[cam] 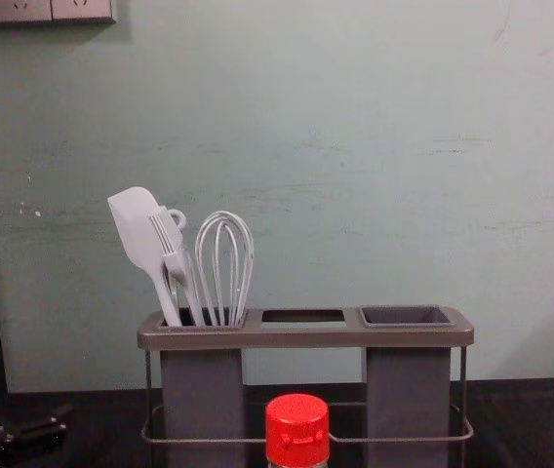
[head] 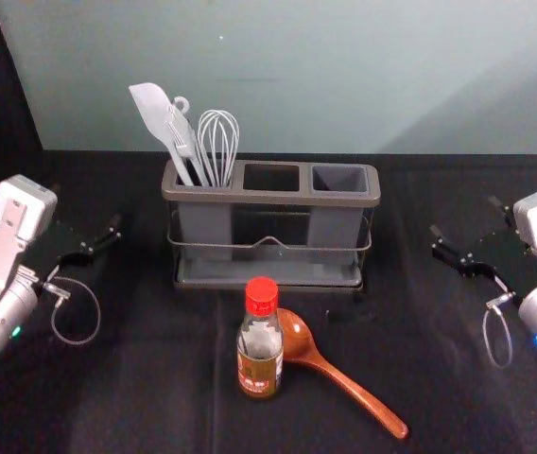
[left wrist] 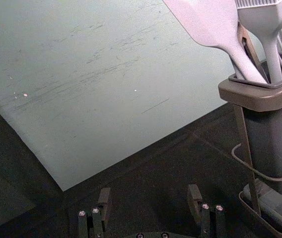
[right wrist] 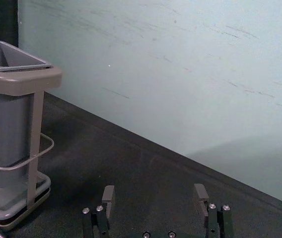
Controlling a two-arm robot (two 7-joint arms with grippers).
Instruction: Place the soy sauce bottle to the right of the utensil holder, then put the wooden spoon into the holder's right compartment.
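The utensil holder [head: 270, 197] stands at the back centre, its right compartment [head: 340, 178] empty. In front of it the soy sauce bottle [head: 260, 339] stands upright, red cap on top. The wooden spoon [head: 344, 380] lies just right of the bottle, bowl beside it and handle slanting toward the front right. Left of the holder is my left gripper [head: 98, 242], well apart from everything; in the left wrist view the left gripper [left wrist: 149, 203] is open on nothing. My right gripper [head: 467, 233] is out to the holder's right; the right wrist view shows the right gripper [right wrist: 154, 203] open and empty.
A white spatula [head: 162, 115], a brush [cam: 175, 255] and a whisk [head: 218, 142] stand in the holder's left compartment. Behind the holder rises a pale wall [head: 344, 76]. Dark cloth [head: 136, 378] covers the table, with free room on both sides of the bottle and spoon.
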